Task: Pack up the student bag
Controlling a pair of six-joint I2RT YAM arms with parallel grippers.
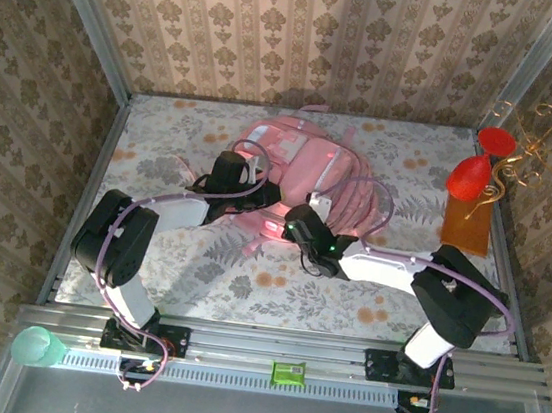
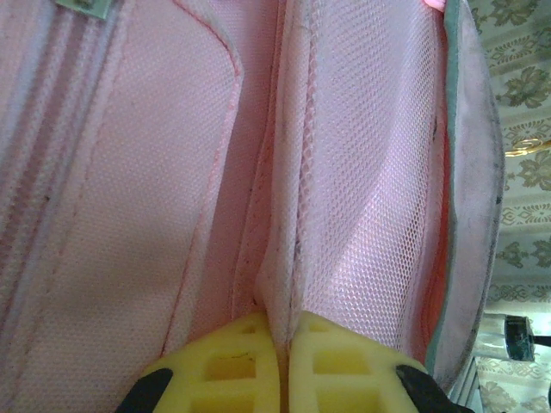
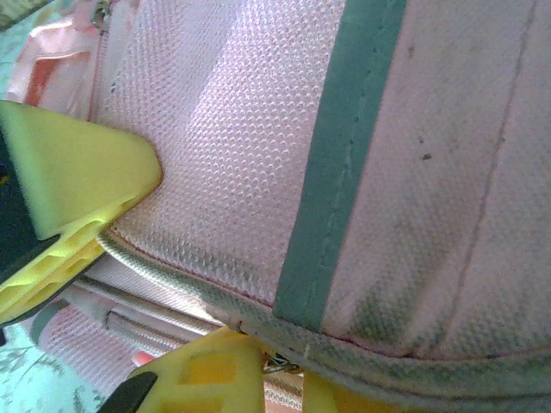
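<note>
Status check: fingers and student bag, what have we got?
Left fingers shut, pinching a mesh fold of the student bag. Right fingers straddle its zip edge, grip unclear. Nothing seen in the way.

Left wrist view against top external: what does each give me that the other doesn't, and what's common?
Left wrist: the left gripper close up, yellow fingertips pinched shut on a fold of pink mesh. Top external: the whole student bag lying on the floral table, the right gripper at its near edge, a green cup by the rail. Both: the student bag with the left gripper on it.
</note>
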